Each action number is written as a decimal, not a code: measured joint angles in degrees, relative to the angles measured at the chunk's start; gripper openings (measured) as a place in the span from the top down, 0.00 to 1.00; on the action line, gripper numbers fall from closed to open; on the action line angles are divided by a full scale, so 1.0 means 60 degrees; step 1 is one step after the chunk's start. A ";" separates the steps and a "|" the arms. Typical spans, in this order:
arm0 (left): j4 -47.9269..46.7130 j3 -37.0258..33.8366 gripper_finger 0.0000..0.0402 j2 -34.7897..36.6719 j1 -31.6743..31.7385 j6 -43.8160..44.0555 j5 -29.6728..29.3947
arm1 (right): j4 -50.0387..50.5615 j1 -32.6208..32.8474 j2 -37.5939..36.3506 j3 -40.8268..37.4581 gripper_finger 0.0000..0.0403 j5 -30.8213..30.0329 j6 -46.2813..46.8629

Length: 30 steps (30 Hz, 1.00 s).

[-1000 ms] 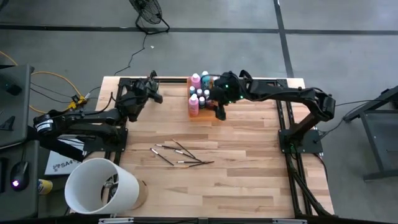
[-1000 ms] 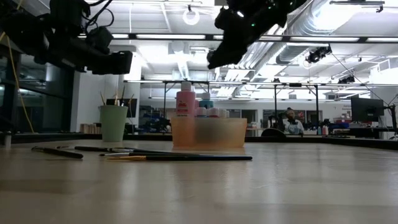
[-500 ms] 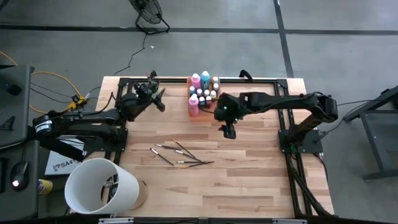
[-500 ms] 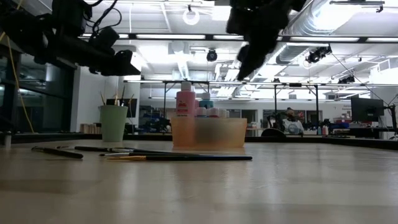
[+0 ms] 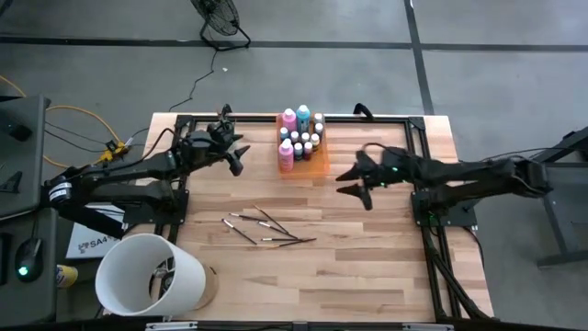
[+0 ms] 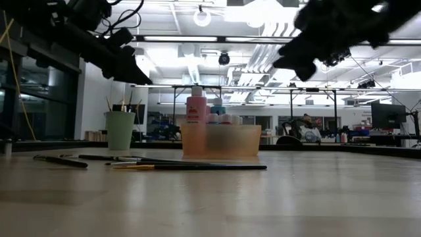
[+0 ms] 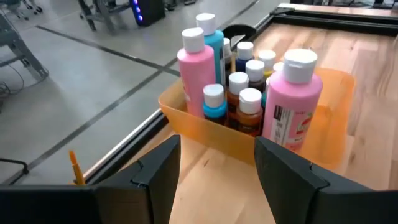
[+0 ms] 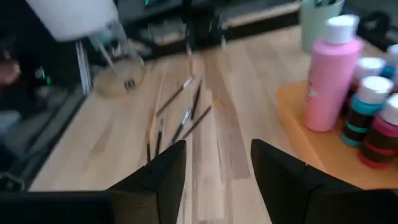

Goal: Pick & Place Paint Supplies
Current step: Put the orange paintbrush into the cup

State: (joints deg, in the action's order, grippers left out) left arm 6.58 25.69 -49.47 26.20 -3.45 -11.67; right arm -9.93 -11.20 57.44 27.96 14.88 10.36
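Pink, teal and small dark pale-capped bottles (image 5: 299,133) stand upright in the orange tray (image 5: 314,165) at the table's far middle, and show close in the left wrist view (image 7: 249,93). Several thin brushes (image 5: 266,230) lie flat on the wood nearer the front. A mint-green cup (image 6: 120,130) holds more brushes upright. My left gripper (image 5: 234,158) hovers open just left of the tray, pointing at it (image 7: 217,180). My right gripper (image 5: 356,184) hangs open right of the tray, nothing between its fingers (image 8: 217,180).
A large white cylinder (image 5: 147,274) stands at the near left corner. Black frame rails (image 5: 418,165) run along the table's far and side edges. Bare wood lies between the brushes and the near edge. A person (image 6: 308,128) sits far off in the room.
My right gripper has swung away from the tray toward the table's right edge and a little nearer, sinking and tipping toward level. My left gripper has swung round, dipping slightly, and now faces the tray. The bottles, tray and brushes have not moved.
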 joint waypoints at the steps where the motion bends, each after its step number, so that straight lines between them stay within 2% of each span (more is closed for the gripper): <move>1: -0.0005 0.0000 0.51 -0.0004 0.0000 0.0045 0.0011 | -0.0421 0.0000 -0.0340 -0.0431 0.57 -0.0137 0.0191; 6: -0.0048 0.0000 0.51 0.0051 0.0000 0.0117 0.0037 | -0.1710 0.0082 -0.1699 -0.2060 0.59 -0.1117 0.0555; 9: -0.0113 0.0000 0.51 0.0051 0.0000 0.0140 0.0037 | -0.2242 0.0073 -0.2349 -0.2636 0.60 -0.1291 0.0541; 13: -0.0108 0.0000 0.51 0.0051 0.0000 0.0324 0.0035 | -0.2732 0.0076 -0.2927 -0.3362 0.60 -0.1373 0.0790; 18: -0.0119 0.0000 0.51 0.0051 0.0004 0.0409 0.0139 | -0.3932 0.0231 -0.3318 -0.4432 0.60 -0.2043 0.1047; 22: -0.0131 0.0000 0.51 0.0047 0.0004 0.0412 0.0524 | -0.3950 0.0498 -0.3469 -0.4575 0.60 -0.2478 0.1027; 26: -0.0191 0.0000 0.51 0.0045 0.0004 0.0280 0.1486 | -0.3994 0.0623 -0.3465 -0.4578 0.60 -0.2572 0.0741; 30: -0.1578 0.0476 0.51 0.0029 0.0000 0.0141 0.1935 | -0.3928 0.0619 -0.3462 -0.4578 0.60 -0.2471 0.1024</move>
State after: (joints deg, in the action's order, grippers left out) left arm -2.88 28.55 -49.30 26.20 -2.60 -0.05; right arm -33.50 -7.49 36.67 0.49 0.05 16.50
